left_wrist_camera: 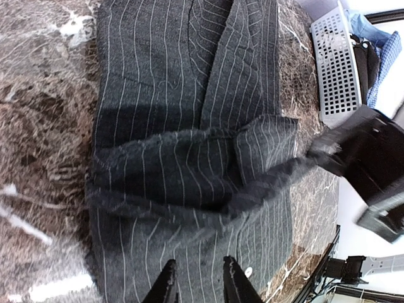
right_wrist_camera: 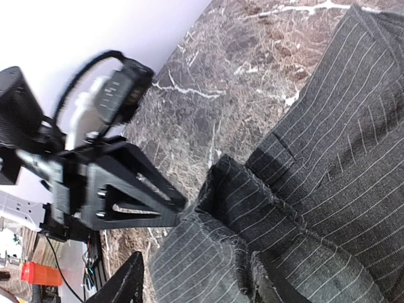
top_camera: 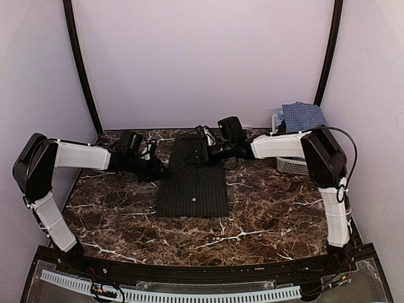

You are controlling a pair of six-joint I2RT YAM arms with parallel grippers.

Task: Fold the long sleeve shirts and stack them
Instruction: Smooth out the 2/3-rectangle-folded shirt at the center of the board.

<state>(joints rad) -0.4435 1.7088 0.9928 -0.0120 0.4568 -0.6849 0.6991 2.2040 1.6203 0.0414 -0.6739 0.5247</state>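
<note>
The black pinstriped long sleeve shirt [top_camera: 192, 183] lies folded into a long strip in the middle of the table. My left gripper [top_camera: 158, 172] is at its left edge; in the left wrist view its fingers [left_wrist_camera: 167, 284] stand a little apart, with flat cloth [left_wrist_camera: 164, 76] showing between them. My right gripper [top_camera: 203, 151] is at the strip's far end. Its jaws [right_wrist_camera: 197, 265] are wide apart around a raised fold of the shirt [right_wrist_camera: 334, 126]. The blue-and-white check shirt [top_camera: 304, 115] lies bunched in the basket.
The white slatted basket [top_camera: 293, 166] stands at the table's back right corner, close behind my right arm; it also shows in the left wrist view [left_wrist_camera: 338, 63]. Dark marble table [top_camera: 113, 214] lies bare on both sides of the shirt. Purple walls close in the back and sides.
</note>
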